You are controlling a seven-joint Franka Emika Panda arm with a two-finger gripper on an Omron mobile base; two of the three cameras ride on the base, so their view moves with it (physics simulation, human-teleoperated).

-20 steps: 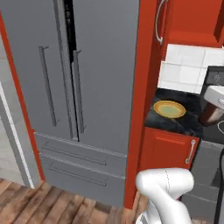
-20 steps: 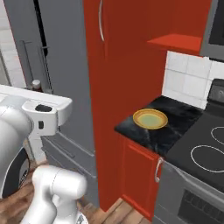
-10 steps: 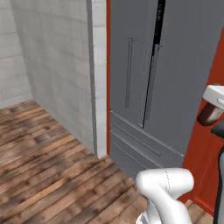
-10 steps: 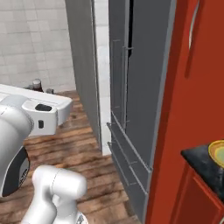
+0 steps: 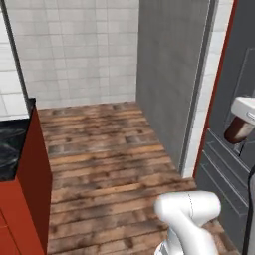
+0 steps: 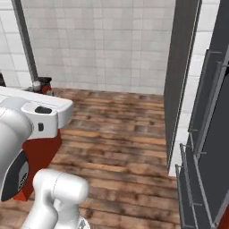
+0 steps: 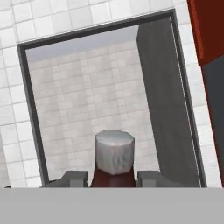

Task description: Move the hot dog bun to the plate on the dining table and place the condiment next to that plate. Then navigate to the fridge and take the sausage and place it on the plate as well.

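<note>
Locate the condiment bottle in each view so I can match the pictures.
Left base view: the condiment bottle is at the right edge, mid-height.
Right base view: its capped top peeks over the white arm, upper left.
Hand view: it is at bottom centre, grey cap up, clamped in the gripper.
Shared landmark: the white tiled wall behind it.

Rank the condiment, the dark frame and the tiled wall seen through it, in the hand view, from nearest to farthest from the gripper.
1. The condiment: clamped between the tips of the gripper, grey cap showing.
2. The dark frame: ahead, set in the nearer tiling.
3. The tiled wall: beyond the frame, seen through its opening.
</note>
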